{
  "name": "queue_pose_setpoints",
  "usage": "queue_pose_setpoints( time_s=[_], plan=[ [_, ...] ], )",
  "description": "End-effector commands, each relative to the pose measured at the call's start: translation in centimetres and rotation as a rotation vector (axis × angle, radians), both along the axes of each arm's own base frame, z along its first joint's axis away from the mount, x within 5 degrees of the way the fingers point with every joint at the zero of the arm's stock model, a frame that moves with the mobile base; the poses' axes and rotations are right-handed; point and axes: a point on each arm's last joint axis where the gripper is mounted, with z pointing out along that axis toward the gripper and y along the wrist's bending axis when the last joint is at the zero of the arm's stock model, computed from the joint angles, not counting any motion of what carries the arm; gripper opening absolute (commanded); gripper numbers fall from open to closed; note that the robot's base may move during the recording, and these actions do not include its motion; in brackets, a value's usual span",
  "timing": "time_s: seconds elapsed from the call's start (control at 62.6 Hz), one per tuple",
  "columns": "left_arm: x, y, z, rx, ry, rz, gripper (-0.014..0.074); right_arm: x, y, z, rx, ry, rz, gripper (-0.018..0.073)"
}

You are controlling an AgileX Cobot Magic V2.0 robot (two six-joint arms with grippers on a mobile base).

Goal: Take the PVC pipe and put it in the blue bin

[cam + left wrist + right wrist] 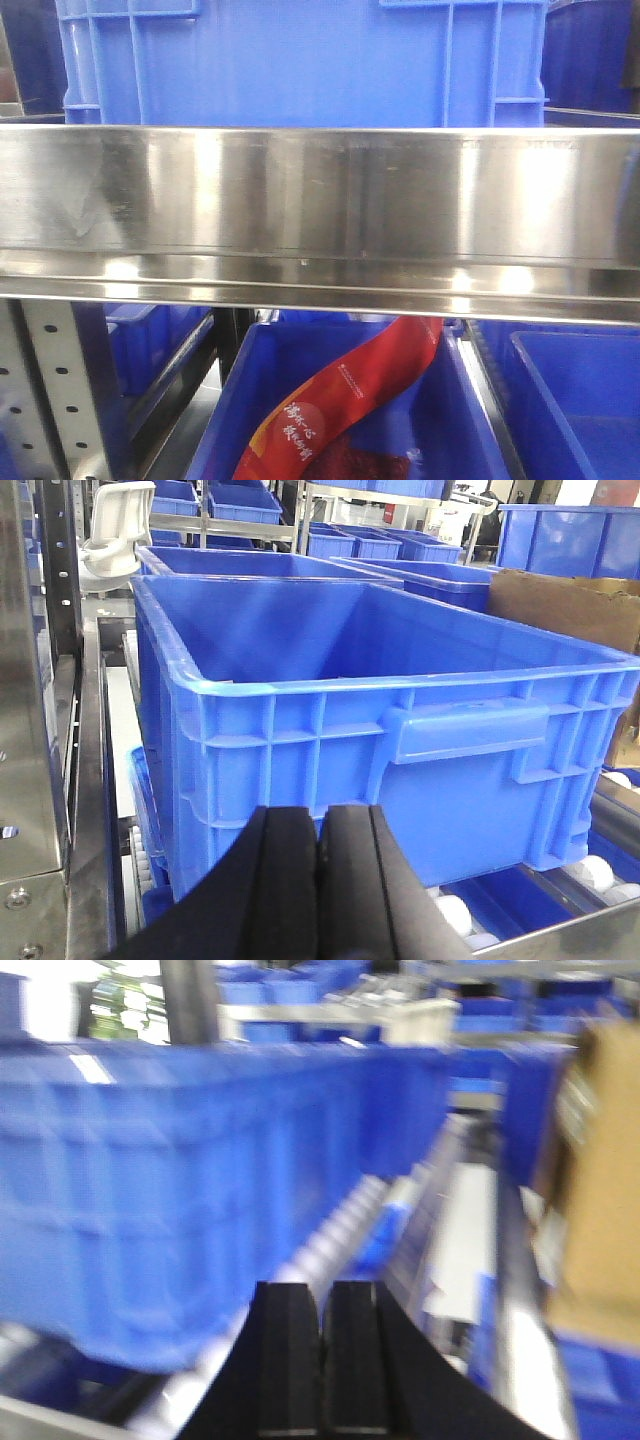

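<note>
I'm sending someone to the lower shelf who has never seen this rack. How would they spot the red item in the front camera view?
Start at the wide shiny steel rail spanning the front view. Directly beneath its middle sits an open blue bin. The red printed strip rises diagonally out of it toward the rail, the only red thing among blue bins, with light lettering along it.

The left gripper (318,880) shows in its wrist view with both black fingers pressed together, pads meeting along a thin seam and nothing between the jaws. The right gripper (322,1360) looks the same: jaws closed, pads touching, nothing gripped, though its view is blurred.
</note>
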Motion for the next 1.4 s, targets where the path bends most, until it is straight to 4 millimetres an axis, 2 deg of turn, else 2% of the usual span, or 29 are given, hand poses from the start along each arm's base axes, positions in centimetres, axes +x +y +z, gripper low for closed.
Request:
queue_pose_setpoints(
  time_s=[0.0,0.255,0.846,1.389],
  plan=[
    [-0.1,0.0,0.2,-0.014,-0.02,0.0,-0.0111,-0.6,-0.4,-1.8,-0.01,-0.057,-0.043,-0.0162],
    [-0.1,0.0,0.2,-0.014,-0.02,0.0,-0.0111,-1.9,-0.8,-6.3,0.012,-0.141,-0.11,-0.0162],
    [-0.1,0.0,0.2,-0.015,-0.022,0.0,-0.0111,-2.1,-0.9,-6.7,-0.088,-0.111,-0.118,-0.0162],
    [-0.1,0.0,0.2,-0.015,-0.022,0.0,-0.0111,-2.1,-0.9,-6.7,-0.088,-0.114,-0.118,-0.0162]
  ],
)
